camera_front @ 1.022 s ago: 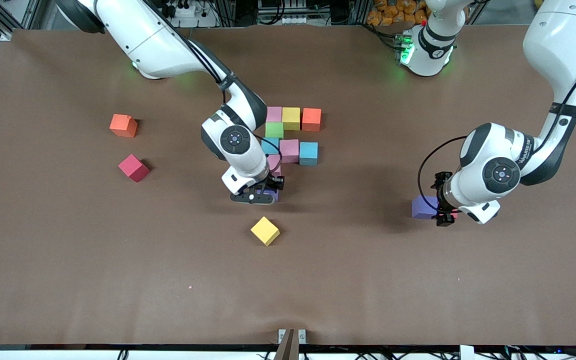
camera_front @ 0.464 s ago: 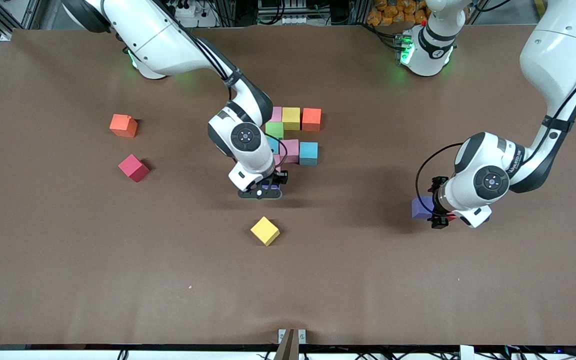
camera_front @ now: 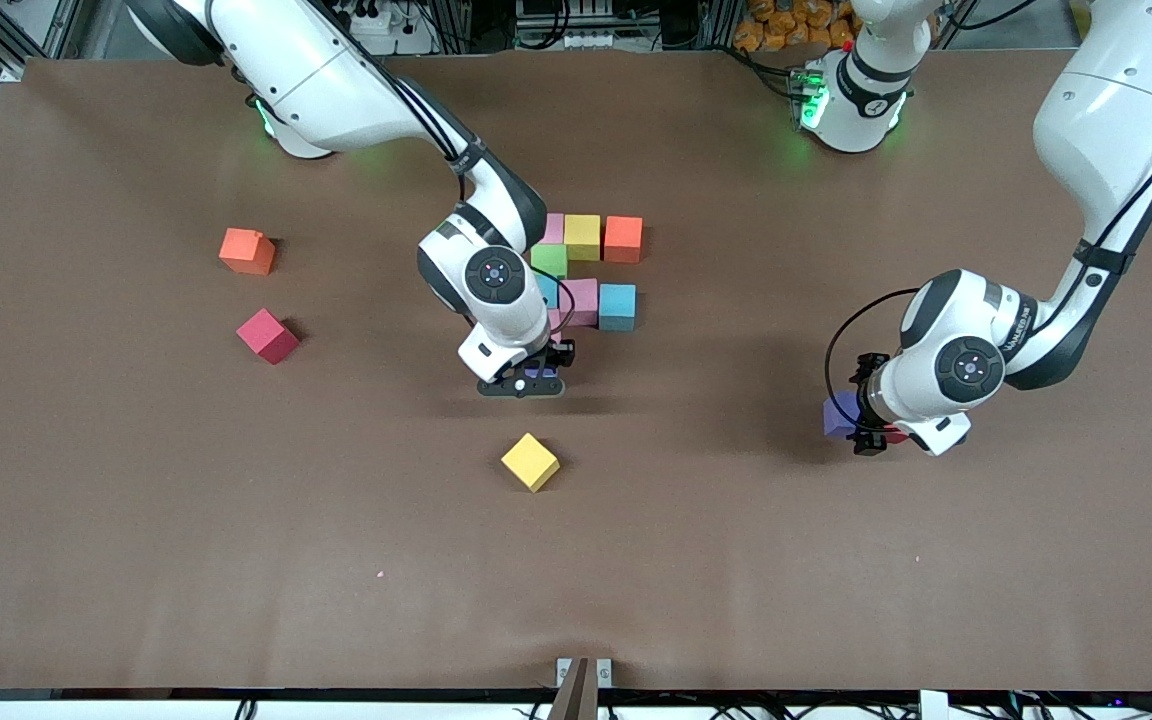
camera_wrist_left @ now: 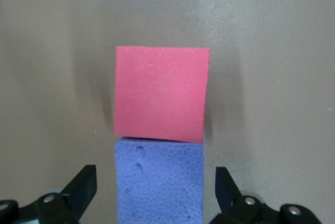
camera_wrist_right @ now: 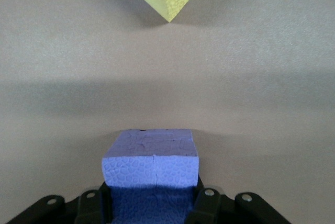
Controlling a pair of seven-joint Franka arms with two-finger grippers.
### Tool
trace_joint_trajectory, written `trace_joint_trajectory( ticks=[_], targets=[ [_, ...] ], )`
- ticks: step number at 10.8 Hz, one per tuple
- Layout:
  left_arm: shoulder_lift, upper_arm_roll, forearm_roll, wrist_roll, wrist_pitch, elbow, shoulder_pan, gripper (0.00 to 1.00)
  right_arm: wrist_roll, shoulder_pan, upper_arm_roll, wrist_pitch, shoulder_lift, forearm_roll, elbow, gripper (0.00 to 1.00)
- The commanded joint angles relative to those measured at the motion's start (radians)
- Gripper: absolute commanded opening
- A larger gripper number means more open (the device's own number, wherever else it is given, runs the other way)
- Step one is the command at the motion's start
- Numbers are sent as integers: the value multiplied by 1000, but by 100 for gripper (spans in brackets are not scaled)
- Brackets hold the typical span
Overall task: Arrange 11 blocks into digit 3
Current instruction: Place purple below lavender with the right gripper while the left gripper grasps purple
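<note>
Right gripper [camera_front: 528, 383], frame centre, clamped on purple block [camera_wrist_right: 151, 164] just below the half-built digit [camera_front: 586, 270]: seat it square, then release. Left gripper [camera_front: 871, 428], mid-right, fingers wide astride second purple block [camera_wrist_left: 159, 179]

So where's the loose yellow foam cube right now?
The yellow foam cube lies alone on the table, nearer the front camera than the right gripper.

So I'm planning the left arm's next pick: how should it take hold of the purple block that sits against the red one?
Grip the purple block by its two free side faces, coming straight down from above. The left gripper is open with one finger on each side of it. The red block touches a third face, so fingers closing along that line would probably hit it.
</note>
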Motion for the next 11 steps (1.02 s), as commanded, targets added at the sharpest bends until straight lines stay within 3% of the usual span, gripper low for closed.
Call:
trace_joint_trajectory(
  ticks=[1, 3, 5, 6, 9, 11],
  targets=[
    [6, -8, 41, -7, 14, -10, 9, 100, 3, 18, -10, -12, 2, -9, 17, 28],
    [12, -9, 41, -9, 14, -10, 9, 75, 3, 18, -10, -12, -1, -3, 20, 28],
    [17, -9, 41, -7, 12, -10, 7, 37, 6, 18, -11, -3, 4, -1, 17, 28],
    [15, -9, 41, -6, 12, -10, 4, 27, 6, 18, -13, -1, 5, -3, 17, 28],
    [3, -18, 38, -7, 10, 20, -28, 13, 6, 27, -13, -1, 8, -1, 17, 28],
    [3, -19, 26, -4, 3, 54, -69, 13, 15, 28, -13, 2, 10, -3, 17, 29]
  ],
)
